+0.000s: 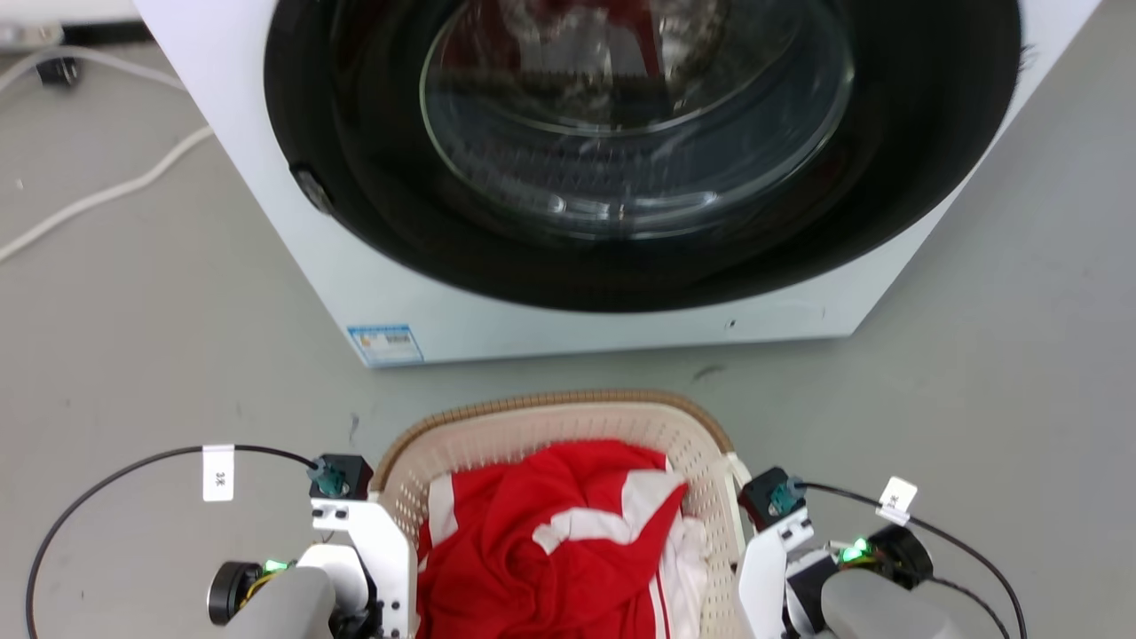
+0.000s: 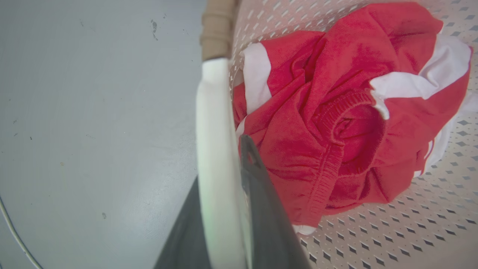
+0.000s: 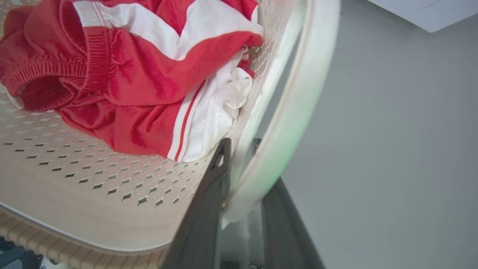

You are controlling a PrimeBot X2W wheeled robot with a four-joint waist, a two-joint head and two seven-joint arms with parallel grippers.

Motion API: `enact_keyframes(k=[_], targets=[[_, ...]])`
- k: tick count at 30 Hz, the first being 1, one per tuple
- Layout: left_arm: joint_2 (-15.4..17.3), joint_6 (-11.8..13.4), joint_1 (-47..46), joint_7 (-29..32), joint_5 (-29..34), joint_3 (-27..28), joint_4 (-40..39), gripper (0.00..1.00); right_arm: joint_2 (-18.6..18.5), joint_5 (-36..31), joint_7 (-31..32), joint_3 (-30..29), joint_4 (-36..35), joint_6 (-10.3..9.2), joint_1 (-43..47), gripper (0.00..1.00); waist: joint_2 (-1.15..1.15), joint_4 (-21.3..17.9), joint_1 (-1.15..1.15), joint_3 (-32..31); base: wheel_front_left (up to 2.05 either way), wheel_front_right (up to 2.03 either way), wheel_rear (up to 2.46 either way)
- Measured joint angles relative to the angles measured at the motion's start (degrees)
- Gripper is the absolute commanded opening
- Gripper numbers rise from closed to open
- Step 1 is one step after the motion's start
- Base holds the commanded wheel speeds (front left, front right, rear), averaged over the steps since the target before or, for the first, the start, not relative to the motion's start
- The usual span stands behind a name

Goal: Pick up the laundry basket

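Laundry basket at lower centre of the head view, over grey floor, just in front of a white front-load washer, door glass dark. Cannot tell whether the basket's base touches the floor. Inside it: a bunched red-and-white garment lying on the perforated bottom, against the right wall. Left claw clamped over the white left handle: one dark finger inside the basket beside the garment, the other outside, handle pressed between them. Right claw likewise closed around the white right handle, one finger on each side of it. White cable on the floor at far left, well apart from the basket.
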Motion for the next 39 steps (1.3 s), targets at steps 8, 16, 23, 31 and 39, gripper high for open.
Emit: enact_keyframes(k=[8,16,23,31,39], targets=[[0.4,0.1,2.7,3.9,-4.4,-4.0,-1.1,0.00,-1.2,3.7,3.7,3.1,-1.5,0.00,2.4,0.00,0.00,-0.8,0.00,-6.0,0.00,0.00,0.00],[0.6,0.2,4.4,7.0,-8.1,-7.3,-1.7,0.00,-2.3,6.8,6.9,5.6,-2.4,0.02,3.7,0.00,0.00,-1.2,0.00,-10.8,0.00,0.00,0.00],[0.5,0.2,4.6,9.2,-10.8,-9.5,-1.6,0.00,-3.3,8.4,8.6,7.0,-3.0,0.10,3.7,0.00,0.00,-1.0,0.00,-12.8,0.00,0.00,0.00],[0.3,0.2,4.6,10.4,-13.1,-11.4,-0.8,0.00,-3.7,9.9,9.3,7.9,-3.0,0.10,3.6,0.00,0.00,-0.3,0.00,-14.5,0.00,0.00,0.00],[0.1,0.2,4.5,10.5,-14.5,-13.1,-0.1,0.00,-3.6,10.7,9.8,8.4,-2.6,0.10,3.6,0.00,0.00,-0.1,0.00,-15.5,0.00,0.00,0.00]])
